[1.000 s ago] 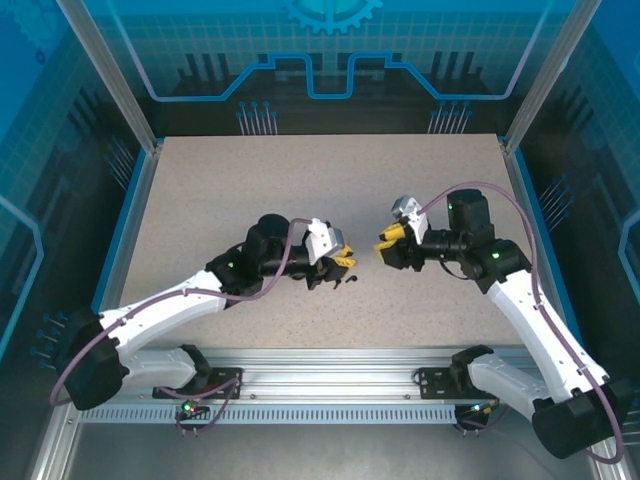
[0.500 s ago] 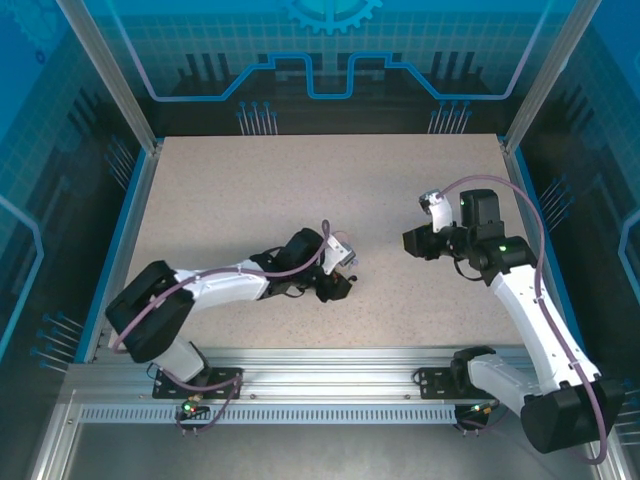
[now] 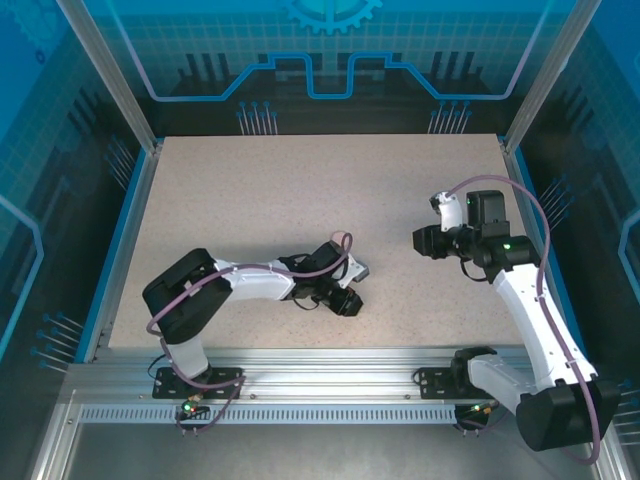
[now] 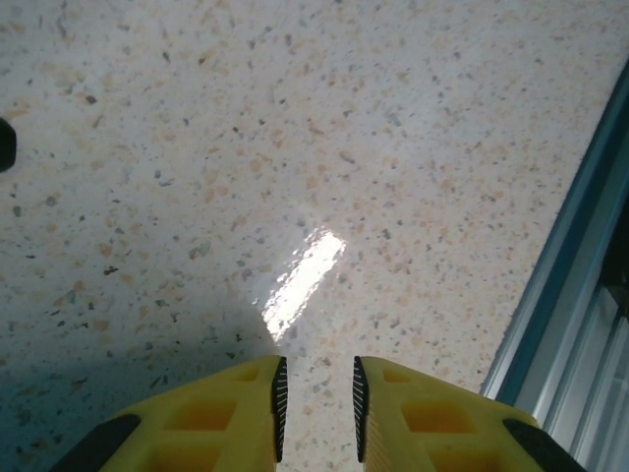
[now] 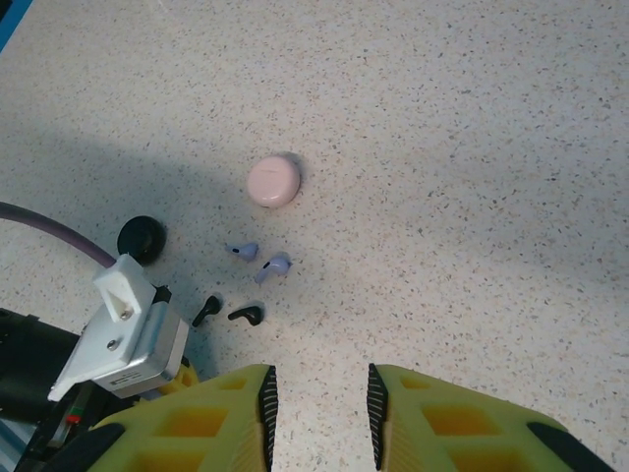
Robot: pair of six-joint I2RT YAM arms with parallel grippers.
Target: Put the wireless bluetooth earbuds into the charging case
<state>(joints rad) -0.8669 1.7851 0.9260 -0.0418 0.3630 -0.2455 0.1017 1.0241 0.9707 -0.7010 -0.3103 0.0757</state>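
Observation:
In the right wrist view two lavender earbuds (image 5: 243, 251) (image 5: 274, 265) and two black earbuds (image 5: 206, 310) (image 5: 246, 315) lie loose on the speckled table. A closed round pink charging case (image 5: 273, 182) sits just beyond them, and a round black case (image 5: 141, 239) lies to their left. My right gripper (image 5: 319, 413) hovers above and short of the earbuds, open a little, with nothing between its yellow fingers. My left gripper (image 4: 316, 408) is low over bare table, its jaws slightly apart and empty. From above, the left gripper (image 3: 345, 300) is at centre front and the right gripper (image 3: 425, 240) at the right.
The left wrist's white camera mount (image 5: 128, 334) sits right beside the black earbuds. The table's blue front rim (image 4: 560, 265) runs close along the right of the left gripper. A dark rounded thing (image 4: 4, 143) is cut off at that view's left edge.
The left arm has folded back and its gripper has slid toward the table's near edge. The right gripper has pulled back to the right and narrowed slightly.

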